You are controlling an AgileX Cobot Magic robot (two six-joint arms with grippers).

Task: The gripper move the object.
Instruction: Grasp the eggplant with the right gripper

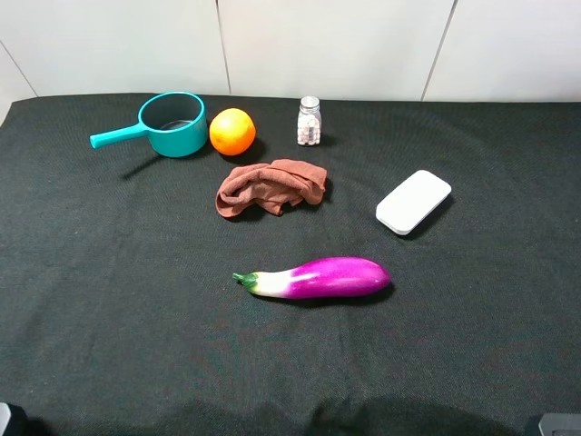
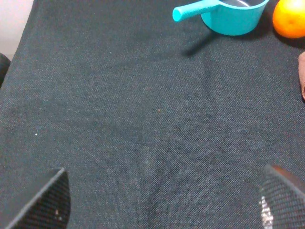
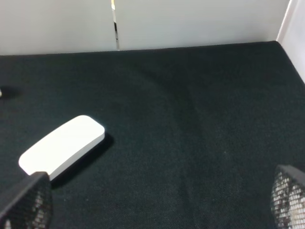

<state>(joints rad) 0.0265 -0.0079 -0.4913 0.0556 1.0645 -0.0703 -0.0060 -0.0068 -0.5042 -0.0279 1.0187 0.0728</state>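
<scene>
On the black cloth lie a purple eggplant [image 1: 320, 278] near the middle front, a crumpled brown cloth [image 1: 271, 186], an orange [image 1: 232, 132], a teal pot with a handle [image 1: 171, 124], a small bottle of white pills [image 1: 310, 121] and a white flat box [image 1: 414, 202]. My left gripper [image 2: 159, 202] is open over bare cloth at the front left, with the pot [image 2: 228, 14] and orange [image 2: 289, 18] far ahead. My right gripper [image 3: 157, 202] is open at the front right, with the white box [image 3: 62, 145] ahead of one finger. Neither holds anything.
A white wall [image 1: 290, 45] stands behind the table's far edge. The black cloth [image 1: 109, 272] covers the whole table. Only small parts of the arms show at the bottom corners of the high view.
</scene>
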